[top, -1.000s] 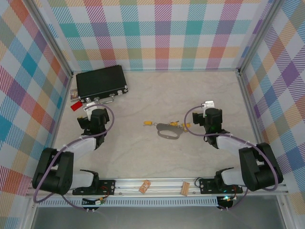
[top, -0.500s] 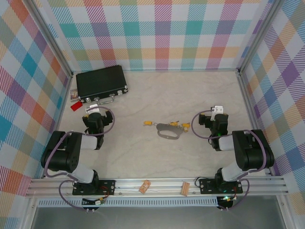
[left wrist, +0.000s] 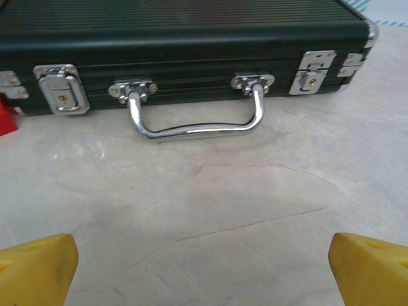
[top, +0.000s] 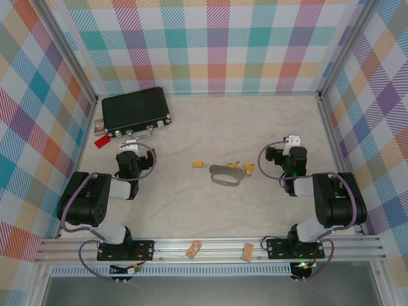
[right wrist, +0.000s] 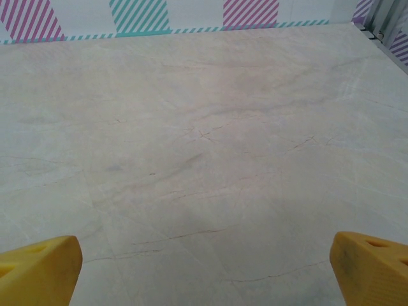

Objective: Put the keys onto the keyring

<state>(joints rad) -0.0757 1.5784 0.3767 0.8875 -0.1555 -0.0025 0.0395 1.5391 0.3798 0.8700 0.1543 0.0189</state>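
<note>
Both grippers released, keys (top: 199, 165) loose beside the keyring (top: 226, 175).
The left gripper (left wrist: 204, 264) faces the case (left wrist: 191, 38) at 12 o'clock; keyring lies central, keys at its 10 and 2 o'clock; right gripper (right wrist: 204, 264) faces bare table (right wrist: 204, 146). Tiny keys may slip when pinched. Wide free room around them.

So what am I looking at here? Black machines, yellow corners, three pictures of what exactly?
Those are two robot arms, the left arm and the right arm, bolted at the near edge of the table. The wide picture comes from a camera overhead. The other two come from cameras on each wrist. The yellow corners are fingertips of the left gripper and right gripper, both open and holding nothing. On the table lie a grey keyring with small yellow keys beside it, a black case with a silver handle, a red tag, and two wooden clips on the front rail.
</note>
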